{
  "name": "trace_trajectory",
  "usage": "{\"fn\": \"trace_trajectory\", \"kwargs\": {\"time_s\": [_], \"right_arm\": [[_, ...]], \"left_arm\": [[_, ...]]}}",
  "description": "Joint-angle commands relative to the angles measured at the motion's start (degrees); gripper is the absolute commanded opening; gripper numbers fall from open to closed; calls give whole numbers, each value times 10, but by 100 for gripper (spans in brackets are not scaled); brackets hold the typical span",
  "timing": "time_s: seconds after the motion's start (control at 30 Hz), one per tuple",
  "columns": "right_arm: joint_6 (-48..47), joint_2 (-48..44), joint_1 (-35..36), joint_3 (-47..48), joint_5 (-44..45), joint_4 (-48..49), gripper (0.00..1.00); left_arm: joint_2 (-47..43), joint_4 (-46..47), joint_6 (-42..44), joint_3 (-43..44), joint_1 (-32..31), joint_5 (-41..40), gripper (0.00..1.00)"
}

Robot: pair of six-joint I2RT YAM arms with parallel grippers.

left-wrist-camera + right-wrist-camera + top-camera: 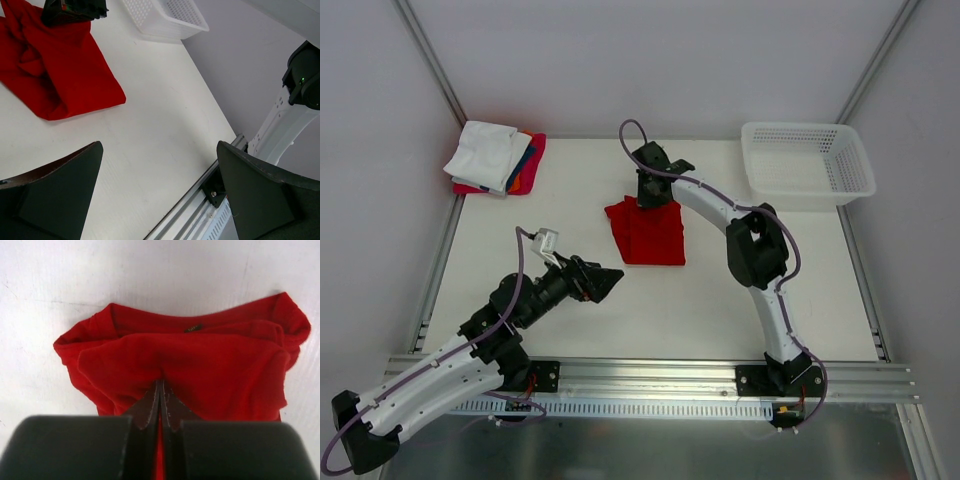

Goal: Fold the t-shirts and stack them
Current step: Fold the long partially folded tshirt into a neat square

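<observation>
White table (650, 320), seemingly metal-railed, holds a red t-shirt (645, 235) between pale walls (620, 60).

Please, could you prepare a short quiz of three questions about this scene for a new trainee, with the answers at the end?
1. Choose one. What does the right gripper pinch?
A nothing
B the red t-shirt
C a plastic bottle
2. True or false: the left gripper is shut.
3. Fill in the word: the stack of folded shirts lies at the far ___ corner of the table.

Key: 1 B. 2 False: its jaws stand wide open above bare table. 3 left.
</observation>
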Motion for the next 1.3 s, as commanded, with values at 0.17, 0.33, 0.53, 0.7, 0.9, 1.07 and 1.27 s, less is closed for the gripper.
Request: {"fn": "trace_trajectory", "kwargs": {"time_s": [0.17, 0.33, 0.53, 0.7, 0.9, 1.07, 1.27], "right_arm": [[3, 49, -14, 67, -36, 43, 0], [-1, 99, -29, 121, -52, 78, 2], [26, 151, -53, 155, -84, 97, 2], [19, 142, -58, 127, -84, 114, 52], [-11, 111, -67, 126, -72, 114, 99], [-61, 52, -77, 177, -51, 48, 99], [-103, -179, -79, 10, 3, 9, 99]], "left_arm": [[12, -3, 0, 16, -6, -6, 99], [19, -3, -8, 8, -11, -6, 99], [18, -3, -7, 7, -22, -15, 98], [26, -5, -6, 9, -26, -19, 98], [21, -5, -7, 14, -40, -22, 98], [15, -31, 29, 24, -44, -42, 99], [64, -92, 97, 57, -41, -293, 99]]}}
